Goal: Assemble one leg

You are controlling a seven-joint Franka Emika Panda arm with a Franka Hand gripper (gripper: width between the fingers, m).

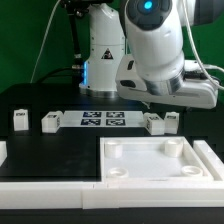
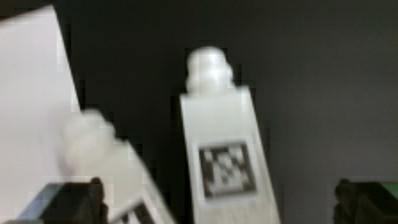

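The task is only at its beginning, I judge: no leg stands in the tabletop [image 1: 160,165], and the sockets that show hold nothing. The gripper [image 2: 217,200] hangs open, its fingers [image 2: 71,200] wide on both sides of the leg [image 2: 221,130] without touching it (a second leg [image 2: 103,160] lies just beside). This pair lies just beside the marker board [image 1: 103,121], on the exterior view's right. Grasping, carrying and inserting are all left.

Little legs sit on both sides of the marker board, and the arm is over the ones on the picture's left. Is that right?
Not quite. The exterior view shows the arm over the legs on that view's right, not its left. Legs do sit on both sides of the marker board.
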